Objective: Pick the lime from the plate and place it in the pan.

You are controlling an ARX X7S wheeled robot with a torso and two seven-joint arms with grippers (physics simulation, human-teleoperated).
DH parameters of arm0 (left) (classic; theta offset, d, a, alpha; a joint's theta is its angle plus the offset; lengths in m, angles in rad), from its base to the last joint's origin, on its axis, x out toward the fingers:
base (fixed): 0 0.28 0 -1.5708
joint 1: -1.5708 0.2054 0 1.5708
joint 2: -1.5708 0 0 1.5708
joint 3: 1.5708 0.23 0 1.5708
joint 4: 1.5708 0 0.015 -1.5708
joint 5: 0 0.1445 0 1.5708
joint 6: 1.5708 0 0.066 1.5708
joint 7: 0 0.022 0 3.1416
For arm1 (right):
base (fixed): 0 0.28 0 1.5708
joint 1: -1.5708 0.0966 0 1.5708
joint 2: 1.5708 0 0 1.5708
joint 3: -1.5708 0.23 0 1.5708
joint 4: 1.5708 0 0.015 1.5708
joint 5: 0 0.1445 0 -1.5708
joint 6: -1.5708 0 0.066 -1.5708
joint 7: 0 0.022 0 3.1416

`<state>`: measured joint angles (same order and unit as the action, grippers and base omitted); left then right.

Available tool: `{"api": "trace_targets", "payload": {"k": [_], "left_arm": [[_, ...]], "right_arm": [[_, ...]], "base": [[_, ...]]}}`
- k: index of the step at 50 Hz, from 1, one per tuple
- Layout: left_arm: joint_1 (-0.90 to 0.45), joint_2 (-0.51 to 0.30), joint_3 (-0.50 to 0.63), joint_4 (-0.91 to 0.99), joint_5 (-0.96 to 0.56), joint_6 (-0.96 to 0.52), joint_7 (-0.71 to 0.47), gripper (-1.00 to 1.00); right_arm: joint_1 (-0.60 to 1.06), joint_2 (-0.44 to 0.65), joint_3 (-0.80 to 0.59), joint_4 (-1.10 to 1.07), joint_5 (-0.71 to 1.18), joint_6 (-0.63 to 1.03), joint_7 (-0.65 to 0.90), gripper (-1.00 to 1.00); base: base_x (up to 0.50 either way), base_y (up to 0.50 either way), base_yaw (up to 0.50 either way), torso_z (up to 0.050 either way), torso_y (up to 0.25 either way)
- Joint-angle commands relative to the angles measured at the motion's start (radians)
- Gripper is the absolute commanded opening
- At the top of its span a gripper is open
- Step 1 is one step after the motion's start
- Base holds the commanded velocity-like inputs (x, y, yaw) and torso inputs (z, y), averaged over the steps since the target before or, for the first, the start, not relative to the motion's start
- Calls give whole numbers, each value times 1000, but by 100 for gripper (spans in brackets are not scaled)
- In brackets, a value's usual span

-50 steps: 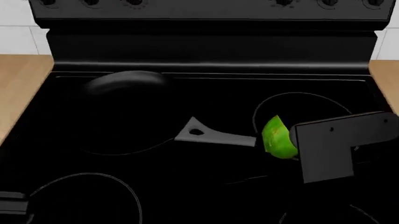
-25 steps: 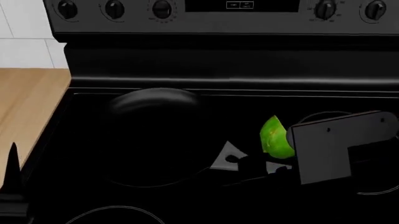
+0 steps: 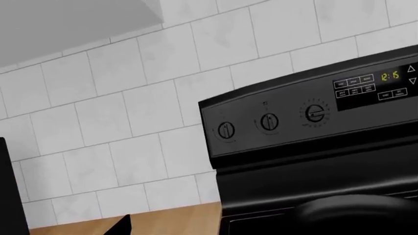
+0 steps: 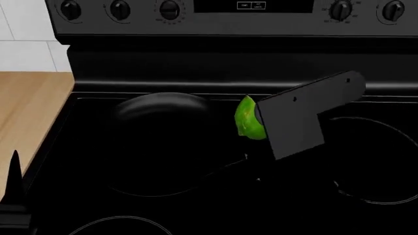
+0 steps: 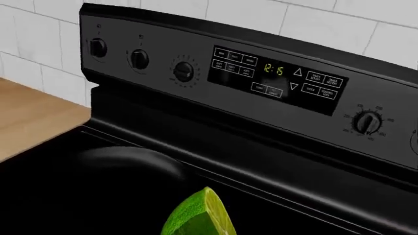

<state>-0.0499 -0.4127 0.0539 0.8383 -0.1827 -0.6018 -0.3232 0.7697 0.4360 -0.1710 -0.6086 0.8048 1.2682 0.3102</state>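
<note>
Lime [image 4: 246,118] hangs in the air at the tip of the right gripper [image 4: 256,122], above the black stove top [image 4: 196,205] and just beside the right rim of the pan [image 4: 160,110]. The gripper's fingers are hidden behind its dark body, so how wide they stand cannot be read, but the lime is off the surface and pressed against the gripper, so it seems to be clamped on it. In the right wrist view the lime [image 5: 199,218] shows its pale cut face turned sideways, with the pan [image 5: 124,166] close by, toward the wooden counter [image 5: 33,122]. The pan sits on the left rear part of the stove top, near the back edge below the control panel [image 4: 228,14]; its handle is too dark to make out here. The left gripper [image 4: 13,196] shows only as a dark sliver at the front left corner, beside the counter [image 4: 29,107], and I cannot tell if it is open or closed.
</note>
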Motion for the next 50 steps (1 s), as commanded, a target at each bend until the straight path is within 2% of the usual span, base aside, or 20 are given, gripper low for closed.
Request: {"api": "trace_targets", "payload": {"k": [1, 14, 21, 28, 39, 50], "left_arm": [[-7, 15, -5, 42, -8, -15, 23, 100], [28, 20, -11, 26, -8, 22, 15, 100], [43, 21, -12, 38, -8, 20, 7, 100], [51, 18, -22, 45, -16, 16, 4, 100], [53, 15, -25, 50, -23, 13, 0, 100], [55, 15, -29, 59, -31, 7, -7, 100]], "right_arm": [[163, -39, -171, 122, -85, -35, -97, -100], [303, -115, -400, 373, -196, -151, -224, -100], [319, -138, -447, 454, -214, -182, -260, -100], [360, -185, -513, 625, -270, -261, -310, -100], [380, -223, -571, 721, -295, -290, -342, -100], [445, -276, -686, 933, -351, -331, -433, -100]], "base": [[0, 0, 0, 0, 0], [0, 0, 0, 0, 0], [0, 0, 0, 0, 0], [0, 0, 0, 0, 0], [0, 0, 0, 0, 0], [0, 0, 0, 0, 0]]}}
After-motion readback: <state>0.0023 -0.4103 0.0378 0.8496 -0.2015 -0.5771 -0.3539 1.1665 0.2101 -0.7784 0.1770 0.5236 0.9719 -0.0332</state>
